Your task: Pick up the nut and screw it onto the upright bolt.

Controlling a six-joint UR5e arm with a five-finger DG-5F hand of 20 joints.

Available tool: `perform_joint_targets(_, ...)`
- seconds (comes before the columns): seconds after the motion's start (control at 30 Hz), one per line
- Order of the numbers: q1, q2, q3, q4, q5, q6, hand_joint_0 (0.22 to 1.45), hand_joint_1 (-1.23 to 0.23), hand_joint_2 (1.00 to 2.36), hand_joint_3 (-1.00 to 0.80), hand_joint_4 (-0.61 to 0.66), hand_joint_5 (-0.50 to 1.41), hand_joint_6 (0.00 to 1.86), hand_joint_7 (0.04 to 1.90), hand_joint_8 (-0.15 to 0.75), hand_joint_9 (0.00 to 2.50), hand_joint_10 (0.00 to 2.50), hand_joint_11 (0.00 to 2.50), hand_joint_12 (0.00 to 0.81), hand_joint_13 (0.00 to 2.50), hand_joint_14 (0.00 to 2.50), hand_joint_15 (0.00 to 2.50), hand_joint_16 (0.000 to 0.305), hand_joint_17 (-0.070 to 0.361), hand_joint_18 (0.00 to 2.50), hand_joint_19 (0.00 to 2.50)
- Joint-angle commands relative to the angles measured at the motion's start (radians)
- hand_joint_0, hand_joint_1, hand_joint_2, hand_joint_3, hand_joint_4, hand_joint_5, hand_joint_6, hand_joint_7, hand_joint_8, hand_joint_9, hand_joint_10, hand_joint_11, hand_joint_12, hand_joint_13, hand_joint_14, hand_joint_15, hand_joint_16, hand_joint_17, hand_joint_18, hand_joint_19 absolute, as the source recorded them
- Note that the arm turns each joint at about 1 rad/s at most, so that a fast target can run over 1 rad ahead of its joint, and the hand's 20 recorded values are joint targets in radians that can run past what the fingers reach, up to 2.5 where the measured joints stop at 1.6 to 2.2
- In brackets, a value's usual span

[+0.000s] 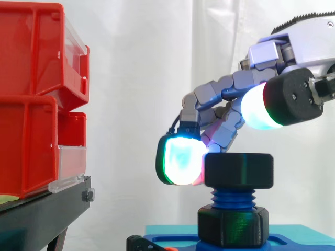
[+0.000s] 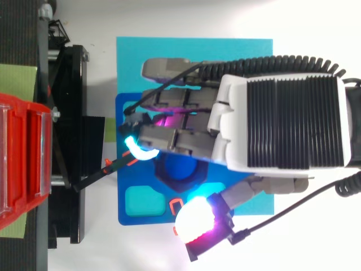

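The black nut (image 1: 239,170) sits level on top of the upright blue bolt (image 1: 232,197), with a few threads showing below it. A second black hex piece (image 1: 233,226) rings the bolt's foot on the blue fixture plate (image 2: 135,186). My hand (image 1: 293,47) reaches in from the right and arches over the nut, its fingers curled round it. One glowing finger pad (image 1: 180,159) rests against the nut's left side. The thumb pad (image 1: 259,107) hangs above the nut's right half, apart from it. From above, the nut's rim (image 2: 175,186) shows under the fingers.
Stacked red bins (image 1: 36,94) stand on a black stand (image 1: 42,214) to the left, a gap away from the bolt. The blue plate lies on a teal mat (image 2: 248,56). A teal recess (image 2: 144,200) and small orange clips mark the plate.
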Motion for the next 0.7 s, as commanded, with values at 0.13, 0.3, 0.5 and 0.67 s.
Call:
perform_joint_targets(0.13,-0.021,0.0,-0.001,-0.027,-0.009,-0.001,0.54,-0.28,1.0,-0.5,0.2,-0.02,0.54,1.47,0.265,0.75,0.0,0.0,0.286,0.57,0.0,0.0,0.025,0.056,0.17,0.0)
perform_joint_targets(0.3,-0.032,0.0,-0.001,-0.023,-0.023,-0.003,0.54,-0.28,1.0,-0.5,0.18,-0.01,0.59,1.41,0.268,0.8,0.0,0.0,0.278,0.6,0.0,0.0,0.024,0.054,0.2,0.0)
perform_joint_targets(0.5,-0.041,0.0,0.001,-0.021,-0.034,-0.003,0.54,-0.28,1.0,-0.5,0.21,-0.01,0.55,1.46,0.272,0.83,0.0,0.0,0.272,0.63,0.0,0.0,0.023,0.051,0.24,0.0)
perform_joint_targets(0.67,-0.047,0.0,0.001,-0.02,-0.042,-0.003,0.53,-0.28,1.0,-0.5,0.23,-0.05,0.5,1.3,0.269,0.81,0.0,0.0,0.282,0.63,0.0,0.0,0.024,0.054,0.24,0.0)
